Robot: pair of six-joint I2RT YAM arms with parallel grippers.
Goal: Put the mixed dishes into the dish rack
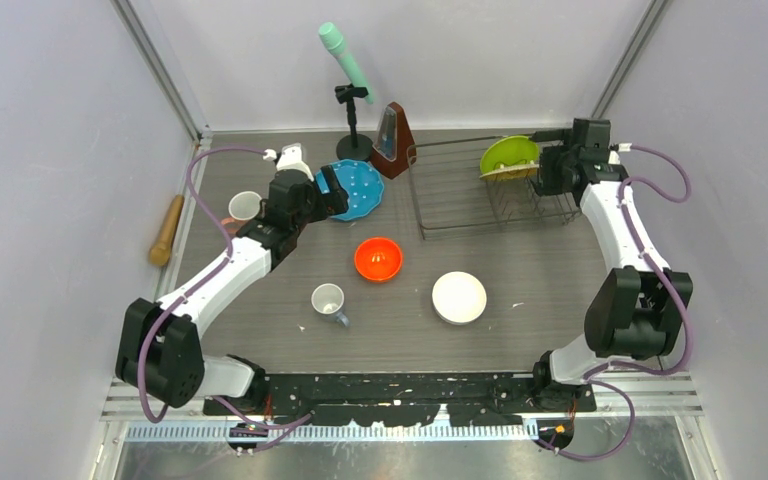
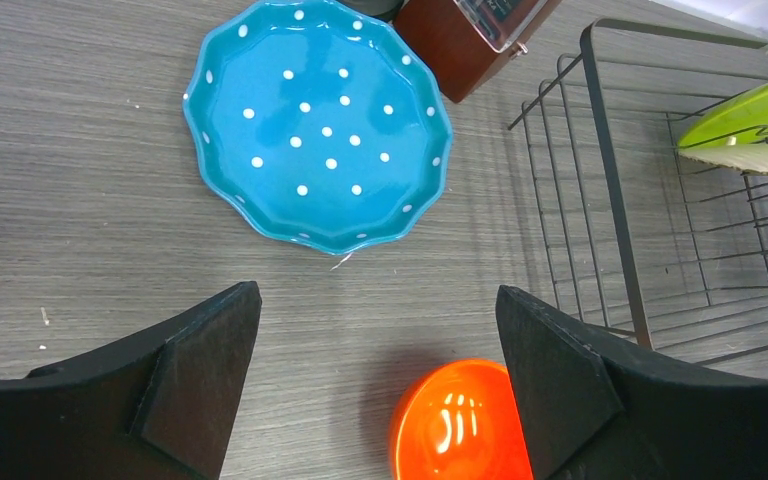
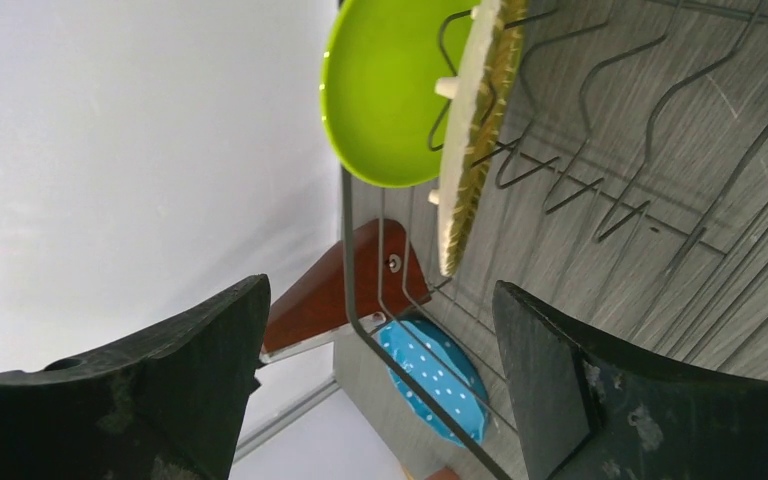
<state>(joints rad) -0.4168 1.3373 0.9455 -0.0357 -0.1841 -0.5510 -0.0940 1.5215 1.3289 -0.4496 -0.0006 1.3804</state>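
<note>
The dish rack (image 1: 460, 200) stands at the back right. The lime-green plate (image 1: 508, 153) and the yellow-rimmed plate (image 1: 512, 173) stand upright in its prongs, also in the right wrist view (image 3: 380, 90) (image 3: 468, 150). My right gripper (image 1: 545, 170) is open and empty just right of them. The blue white-dotted plate (image 1: 362, 190) lies flat left of the rack. My left gripper (image 1: 328, 190) hovers open at its near-left edge; in its wrist view (image 2: 378, 300) the plate (image 2: 320, 125) lies ahead. The orange bowl (image 1: 378, 258), white bowl (image 1: 459, 297), small white cup (image 1: 328, 300) and pink mug (image 1: 243, 207) sit on the table.
A brown metronome (image 1: 393, 140) stands between the blue plate and the rack's left end. A black stand with a teal tube (image 1: 345, 60) is left of it. A wooden rolling pin (image 1: 167, 230) lies at the left wall. Grey walls enclose the table.
</note>
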